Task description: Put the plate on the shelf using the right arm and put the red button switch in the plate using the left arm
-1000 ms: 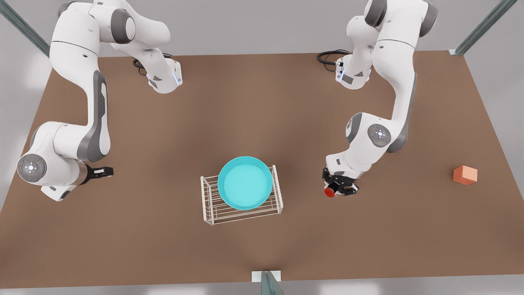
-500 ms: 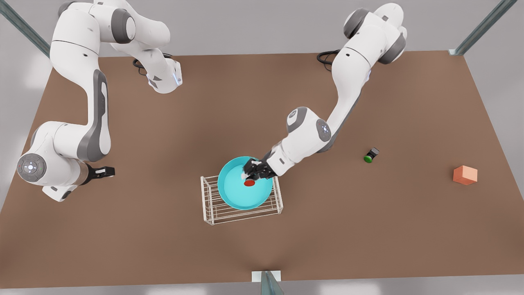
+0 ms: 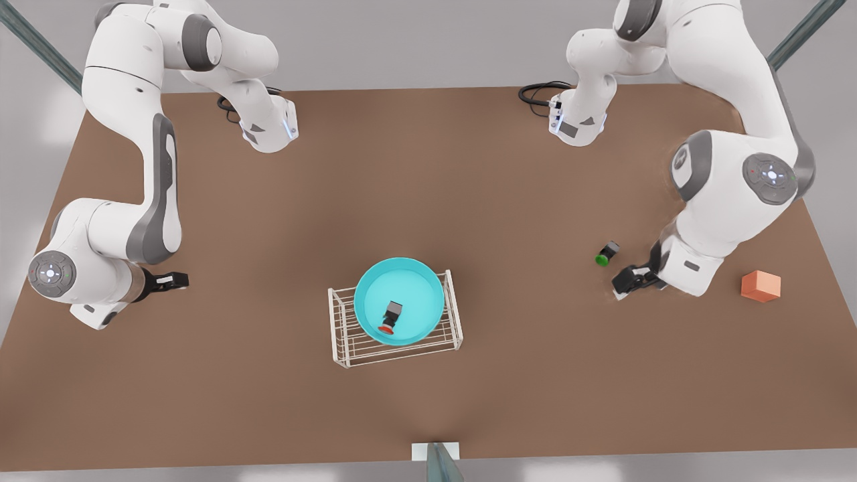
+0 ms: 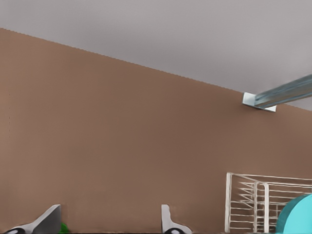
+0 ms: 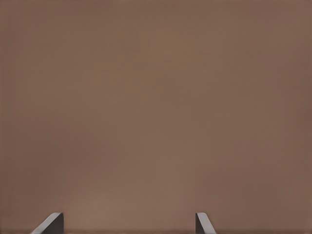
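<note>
The plate (image 3: 400, 300) sits on top of the shelf (image 3: 348, 348) near the middle of the bench (image 3: 428, 167), and the red button switch (image 3: 390, 316) lies on its side inside the plate. The left gripper (image 3: 621, 284) hangs high at the front view's right, jaws released and holding nothing, just beside the green switch (image 3: 606, 254), the orange cube (image 3: 760, 286) farther right. The right gripper (image 3: 175, 280) waits at the front view's left, well apart from the shelf, jaws spread over bare bench.

Simulated robot lab: 2 white arms (image 3: 144, 167) on a bare brown table (image 3: 428, 402).
</note>
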